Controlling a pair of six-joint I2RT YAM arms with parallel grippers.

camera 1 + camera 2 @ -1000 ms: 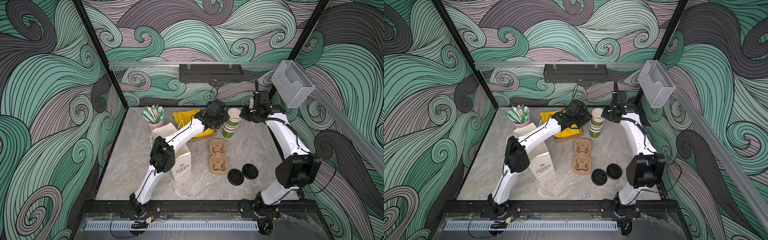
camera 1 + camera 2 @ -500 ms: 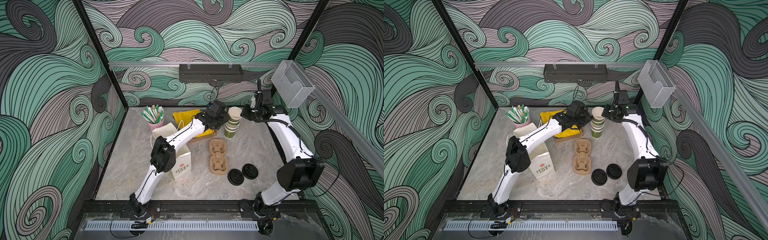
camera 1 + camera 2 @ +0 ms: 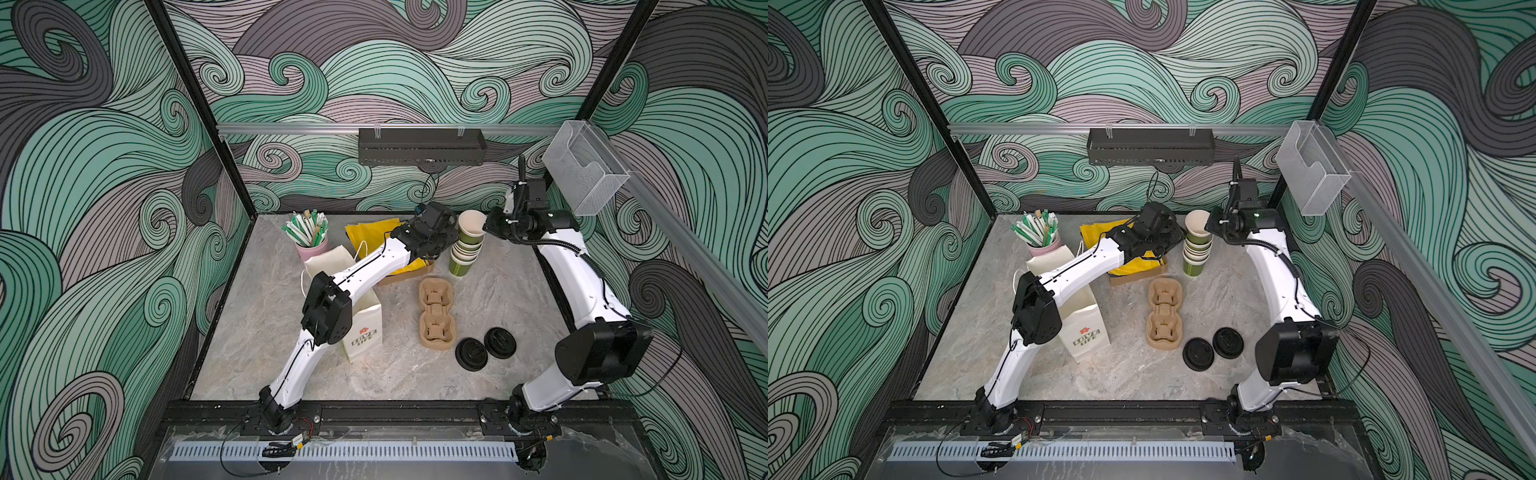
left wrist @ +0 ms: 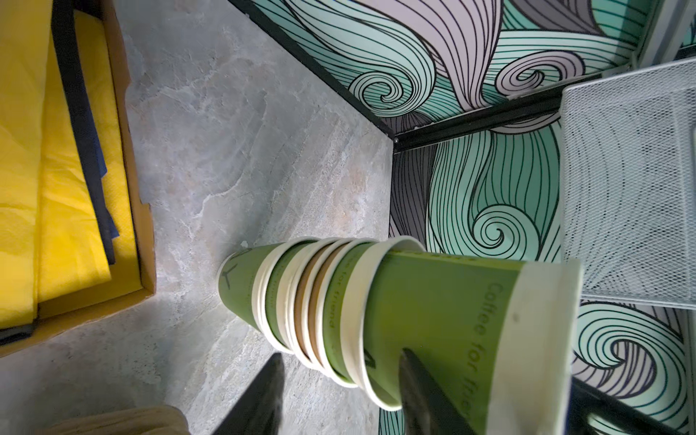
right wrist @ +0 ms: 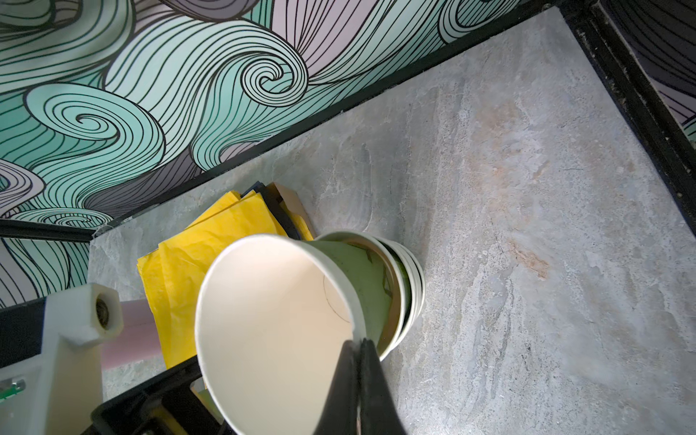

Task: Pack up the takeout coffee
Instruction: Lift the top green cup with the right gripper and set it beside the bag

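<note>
Separating 1 cup [image 5: 271,320] from stack [image 4: 301,293]: pinched rim in shut right gripper [image 5: 356,348], just released stack from left gripper [image 4: 341,356], half-open, empty.

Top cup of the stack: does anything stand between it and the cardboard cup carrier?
Nothing visible lies between them. The right gripper pinches the top cup by its rim, but it sits partly nested in the stack; bare table separates stack and carrier.

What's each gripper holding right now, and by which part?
Right gripper pinches the top cup by its rim. Left gripper: jaws open around the cup stack, clamping nothing.
</note>
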